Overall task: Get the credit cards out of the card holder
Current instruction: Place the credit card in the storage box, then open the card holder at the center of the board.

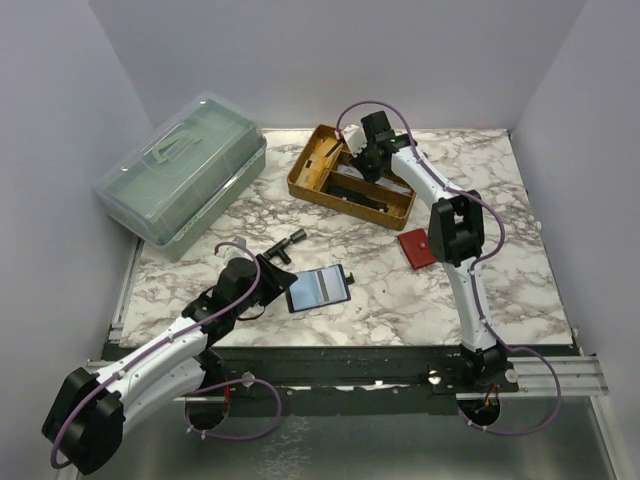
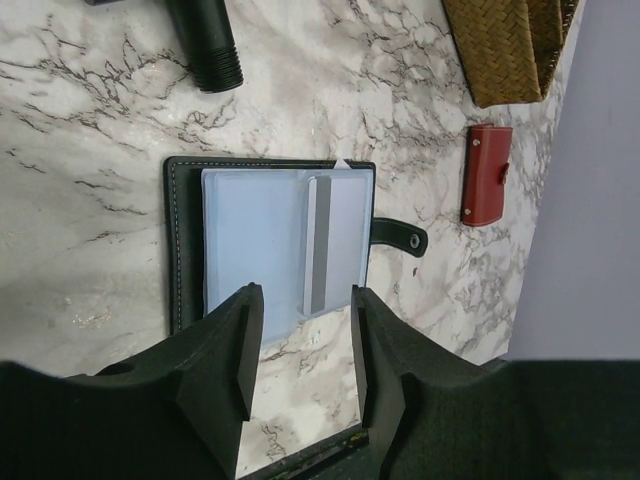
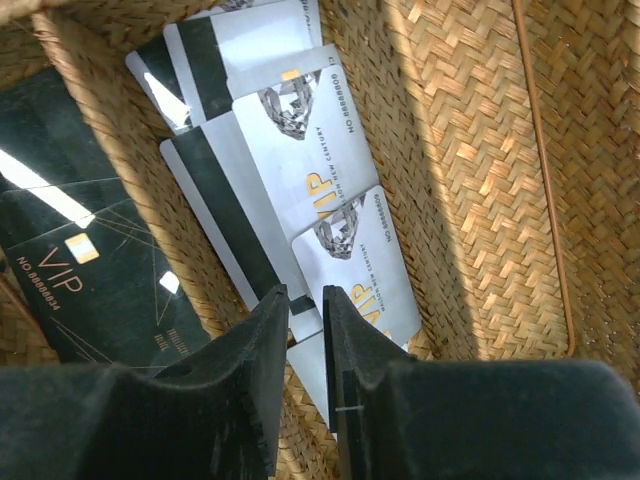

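Left claw [image 2: 304, 310] hangs open over black card holder [image 2: 185, 240] bearing pale blue-grey credit cards [image 2: 255, 240]; right claw [image 3: 307, 310], narrowly parted, hovers above tan woven basket [image 3: 470, 150]; red pouch [image 2: 486, 175] nearby.

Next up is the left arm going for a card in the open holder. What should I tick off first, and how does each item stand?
1. Left end effector open and empty: ok, jaws apart with nothing between them.
2. Card holder lying open: ok, pale cards exposed.
3. Left end effector lined up with those cards: ok, it sits over their near edge.
4. Right end effector empty: ok, jaws narrowly apart above the loose cards in the basket.
5. Card holder pinned against sliding: not ok, nothing holds it down.
6. Count of cards in the holder: cannot tell, they overlap.
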`<control>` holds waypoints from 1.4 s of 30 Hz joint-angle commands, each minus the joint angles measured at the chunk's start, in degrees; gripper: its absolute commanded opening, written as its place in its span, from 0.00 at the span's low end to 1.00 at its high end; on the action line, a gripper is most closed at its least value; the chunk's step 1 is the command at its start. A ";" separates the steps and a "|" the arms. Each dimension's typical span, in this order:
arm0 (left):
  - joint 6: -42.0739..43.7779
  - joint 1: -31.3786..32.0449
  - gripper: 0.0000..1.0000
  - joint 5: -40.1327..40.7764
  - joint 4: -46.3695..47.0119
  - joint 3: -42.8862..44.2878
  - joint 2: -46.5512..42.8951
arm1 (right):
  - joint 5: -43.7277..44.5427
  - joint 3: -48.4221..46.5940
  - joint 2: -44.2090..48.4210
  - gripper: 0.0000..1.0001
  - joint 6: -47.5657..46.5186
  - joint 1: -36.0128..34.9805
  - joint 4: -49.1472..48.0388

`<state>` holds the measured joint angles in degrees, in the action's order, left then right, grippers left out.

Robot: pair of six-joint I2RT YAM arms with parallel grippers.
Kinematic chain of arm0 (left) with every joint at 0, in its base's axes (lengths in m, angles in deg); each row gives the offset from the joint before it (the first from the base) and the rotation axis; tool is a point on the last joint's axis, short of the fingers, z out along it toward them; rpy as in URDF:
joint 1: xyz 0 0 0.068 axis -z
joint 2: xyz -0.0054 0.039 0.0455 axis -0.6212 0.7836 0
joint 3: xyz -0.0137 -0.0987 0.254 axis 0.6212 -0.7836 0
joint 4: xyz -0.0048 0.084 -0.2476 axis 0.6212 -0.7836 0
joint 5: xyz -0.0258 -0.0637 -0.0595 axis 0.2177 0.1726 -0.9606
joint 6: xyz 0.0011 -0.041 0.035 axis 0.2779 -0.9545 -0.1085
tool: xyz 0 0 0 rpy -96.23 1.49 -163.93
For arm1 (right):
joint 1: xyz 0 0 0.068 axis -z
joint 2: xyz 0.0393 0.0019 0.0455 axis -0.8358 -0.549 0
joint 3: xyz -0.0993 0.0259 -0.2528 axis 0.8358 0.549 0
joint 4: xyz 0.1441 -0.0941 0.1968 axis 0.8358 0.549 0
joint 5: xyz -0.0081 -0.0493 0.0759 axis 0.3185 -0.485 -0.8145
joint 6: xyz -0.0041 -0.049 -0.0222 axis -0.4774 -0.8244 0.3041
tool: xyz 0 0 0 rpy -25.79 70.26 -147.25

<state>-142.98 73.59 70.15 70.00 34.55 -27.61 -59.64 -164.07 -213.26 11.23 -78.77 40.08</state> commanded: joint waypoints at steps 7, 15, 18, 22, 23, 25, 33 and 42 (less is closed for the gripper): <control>-1.91 -0.46 0.59 -0.31 4.06 -1.72 -2.82 | -11.80 0.81 9.59 0.31 5.32 0.00 3.52; -3.94 -0.46 0.65 -1.48 10.43 -3.97 -5.76 | -27.42 6.41 17.71 0.34 7.30 2.19 7.29; -3.15 -0.55 0.71 -3.02 12.44 -3.28 -4.87 | -40.48 10.69 22.19 0.38 5.98 6.09 10.67; -4.34 -0.71 0.78 -7.54 20.13 -4.50 -1.46 | -52.77 22.52 30.35 0.44 4.10 12.01 12.10; -4.89 -0.72 0.78 -8.20 22.21 -4.84 -0.36 | -53.73 26.42 32.60 0.45 3.77 13.44 11.76; -5.32 -0.81 0.79 -9.50 24.47 -4.39 2.33 | -54.13 34.18 37.31 0.47 3.36 15.95 10.68; -1.24 -0.81 0.79 -13.77 25.51 2.49 13.11 | -42.55 64.36 55.59 0.54 7.64 21.53 -5.53; 1.40 -0.69 0.79 -16.17 25.41 9.28 23.56 | -24.42 70.14 54.20 0.54 7.44 21.18 -15.32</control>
<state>-143.59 72.99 56.71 94.28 40.78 -7.99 -95.12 -94.78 -157.83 17.88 -57.43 32.67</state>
